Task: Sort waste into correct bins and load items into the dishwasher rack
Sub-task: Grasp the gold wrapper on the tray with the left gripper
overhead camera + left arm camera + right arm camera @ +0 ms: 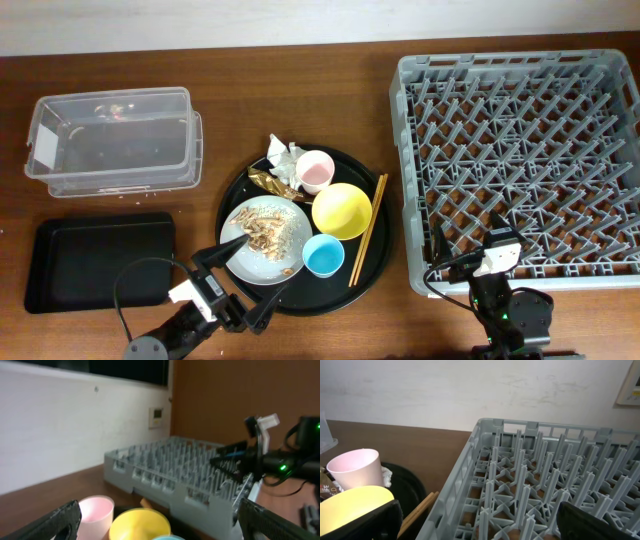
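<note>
dishwasher rack (515, 170), grey with rows of upright pegs, fills the right end of the table (300, 90). the clear tub (110, 140) sits at the table's far left corner. the large round black tray (232, 195) lies mid-table toward the near edge, and the shallow black tray (100, 262) lies at the near left corner.

your left gripper (262, 275) hangs over the round tray's near left edge, and your right gripper (479, 510) is at the rack's near left corner. both have their fingers spread wide and hold nothing.

on the round tray you have:
- the grey-white plate (290, 232) at its near left, strewn with beige food scraps (262, 228)
- the yellow bowl (342, 210) toward its right
- the pink cup (315, 170) at its far edge
- the light-blue cup (324, 256) at its near edge
- the chopsticks (368, 240) lying together along its right edge
- the crumpled white tissue (283, 155) and the gold-brown wrapper (268, 180) at its far left, just beside the pink cup
</note>
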Controlling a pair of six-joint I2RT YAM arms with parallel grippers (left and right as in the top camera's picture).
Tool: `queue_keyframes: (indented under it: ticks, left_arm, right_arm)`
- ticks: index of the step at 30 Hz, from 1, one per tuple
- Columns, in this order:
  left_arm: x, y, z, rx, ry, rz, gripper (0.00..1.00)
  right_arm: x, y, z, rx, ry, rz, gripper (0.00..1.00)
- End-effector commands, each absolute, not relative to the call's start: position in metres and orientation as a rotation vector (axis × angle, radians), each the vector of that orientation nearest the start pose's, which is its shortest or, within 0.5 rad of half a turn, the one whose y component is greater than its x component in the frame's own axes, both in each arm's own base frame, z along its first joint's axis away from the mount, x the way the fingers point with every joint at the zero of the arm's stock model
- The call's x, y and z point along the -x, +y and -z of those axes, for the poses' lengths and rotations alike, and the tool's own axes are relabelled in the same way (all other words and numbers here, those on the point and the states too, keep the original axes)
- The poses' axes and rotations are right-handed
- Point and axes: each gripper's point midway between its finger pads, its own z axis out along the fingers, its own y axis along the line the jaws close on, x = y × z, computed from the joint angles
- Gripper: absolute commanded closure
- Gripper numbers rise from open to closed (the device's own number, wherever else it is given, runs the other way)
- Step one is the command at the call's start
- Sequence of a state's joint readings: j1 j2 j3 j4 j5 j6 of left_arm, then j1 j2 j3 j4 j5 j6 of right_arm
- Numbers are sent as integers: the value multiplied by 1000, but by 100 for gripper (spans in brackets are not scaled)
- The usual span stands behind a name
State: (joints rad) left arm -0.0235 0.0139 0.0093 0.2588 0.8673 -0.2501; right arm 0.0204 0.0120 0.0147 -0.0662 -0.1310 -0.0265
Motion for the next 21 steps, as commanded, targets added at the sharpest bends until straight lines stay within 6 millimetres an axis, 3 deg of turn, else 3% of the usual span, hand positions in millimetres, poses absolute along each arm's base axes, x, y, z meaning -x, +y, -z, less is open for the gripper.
queue_keyframes:
  ticks: [1,5,8,10,11,13,15,17,19,21]
  left_arm:
    - [-166,-139,-241,-593,1276,875,1]
    - [-163,-135,-278,-594,1211,812,1]
    - [-196,-119,-289,-407,1428,792,1]
    - [-216,-121,-296,-429,1596,774,1]
    - [-223,-128,-307,-514,1647,787,1]
    - [-218,-152,-335,-685,1622,984,1]
    - [-219,-161,-337,-753,1608,1085,1]
    - [-230,-162,-323,-730,1665,1135,1]
    - [-244,-161,-317,-648,1734,1160,1]
    - [-264,-152,-312,-518,1853,1060,1]
  right_arm:
    - [-244,28,-159,139,1632,-103,1]
    - [-244,28,-159,139,1632,-103,1]
    - [-244,28,-159,139,1632,-103,1]
    - [-244,28,-159,139,1632,-103,1]
    - [-244,28,-159,139,1632,-103,1]
    - [-244,28,-159,139,1632,-103,1]
    - [-244,28,-159,139,1632,-103,1]
    - [-244,28,-159,139,1632,-103,1]
    - [-244,28,-159,139,1632,-103,1]
    - [-244,28,-159,139,1632,-103,1]
